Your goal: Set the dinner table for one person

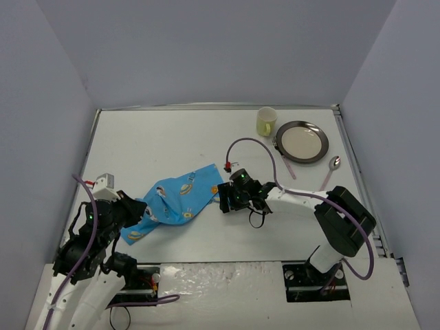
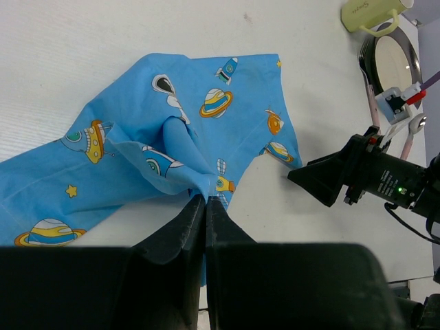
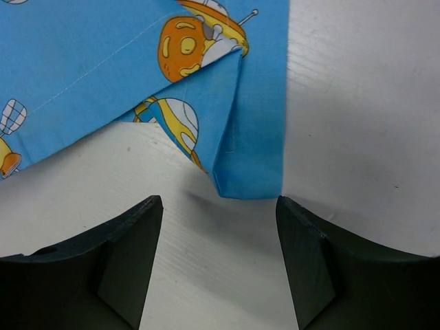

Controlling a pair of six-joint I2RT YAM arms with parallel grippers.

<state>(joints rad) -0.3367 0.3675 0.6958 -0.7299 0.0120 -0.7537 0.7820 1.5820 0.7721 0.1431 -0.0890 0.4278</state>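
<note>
A blue space-print placemat [image 1: 180, 198] lies crumpled on the white dinner table [image 1: 172, 137], left of centre. My left gripper [image 1: 139, 212] is shut on the placemat's [image 2: 199, 89] bunched near edge, and the cloth rises into the fingertips of that gripper [image 2: 206, 199]. At the cloth's right corner sits my right gripper [image 1: 221, 199]. In the right wrist view that gripper [image 3: 220, 206] is open, and the folded corner of the placemat [image 3: 251, 165] lies just ahead of the gap, touching neither finger.
At the back right stand a pale yellow cup [image 1: 267, 122] and a metal plate [image 1: 302, 141]. A pink-handled fork [image 1: 285, 159] lies left of the plate and a pink-handled spoon [image 1: 331, 170] to its right. Lavender panels wall the table.
</note>
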